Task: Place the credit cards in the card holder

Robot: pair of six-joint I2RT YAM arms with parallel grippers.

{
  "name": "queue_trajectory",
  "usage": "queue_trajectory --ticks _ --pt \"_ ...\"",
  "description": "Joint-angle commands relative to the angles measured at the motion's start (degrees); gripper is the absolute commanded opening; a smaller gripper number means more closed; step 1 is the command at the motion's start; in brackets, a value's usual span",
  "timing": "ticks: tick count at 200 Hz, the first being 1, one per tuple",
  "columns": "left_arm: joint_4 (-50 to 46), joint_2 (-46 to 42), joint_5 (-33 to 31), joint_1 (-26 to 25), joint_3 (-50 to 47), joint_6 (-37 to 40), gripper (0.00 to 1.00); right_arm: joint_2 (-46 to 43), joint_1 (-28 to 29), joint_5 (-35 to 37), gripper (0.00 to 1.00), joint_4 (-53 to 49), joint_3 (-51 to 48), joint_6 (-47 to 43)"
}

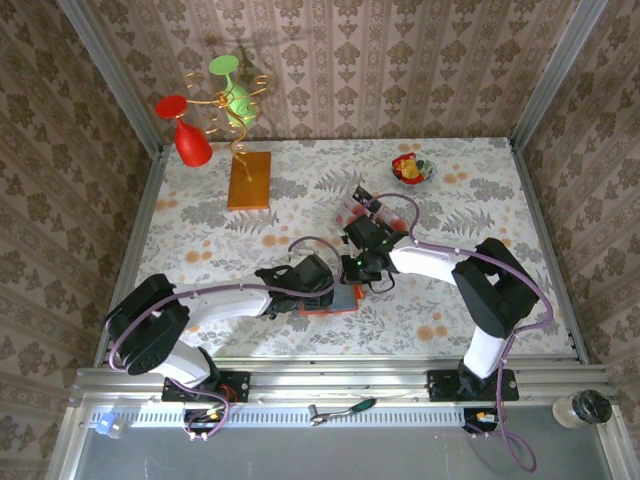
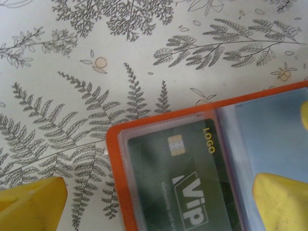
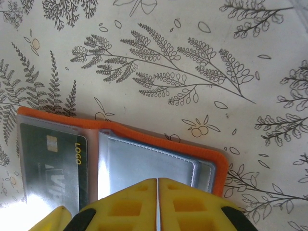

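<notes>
The orange card holder (image 1: 338,300) lies open on the floral table between both arms. Its left clear sleeve holds a dark green card (image 2: 185,178) printed LOGO and VIP. My left gripper (image 2: 156,207) is open, its yellow fingertips (image 2: 31,202) on either side of that left half, one over the bare table, the other over the right sleeve. My right gripper (image 3: 157,202) is shut, fingers pressed together over the grey-blue right sleeve (image 3: 144,163), with nothing seen between them. A small pile of red-and-white credit cards (image 1: 350,207) lies farther back, just beyond the right gripper (image 1: 362,268).
An orange-brown wooden board (image 1: 249,181) with a wire stand carrying a red and a green glass stands at the back left. A small bowl of colourful pieces (image 1: 412,168) sits at the back right. Patterned walls enclose the table.
</notes>
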Motion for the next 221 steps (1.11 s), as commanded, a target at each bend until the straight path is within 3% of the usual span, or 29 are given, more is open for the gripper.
queue_trajectory --ticks 1,86,166,221 --pt "0.77 0.67 0.09 -0.25 1.78 2.87 1.0 1.47 -0.19 -2.23 0.11 1.06 0.42 0.42" --pt "5.78 1.73 2.0 -0.16 -1.44 5.07 1.0 2.3 0.68 -4.1 0.11 4.84 -2.21 3.52" --pt "7.42 0.11 1.53 -0.61 -4.34 3.47 1.0 -2.58 -0.69 -0.11 0.11 -1.5 1.47 -0.12" --pt "6.94 -0.38 1.22 -0.87 -3.78 3.7 1.0 -0.73 -1.32 -0.1 0.11 -2.21 1.94 -1.47"
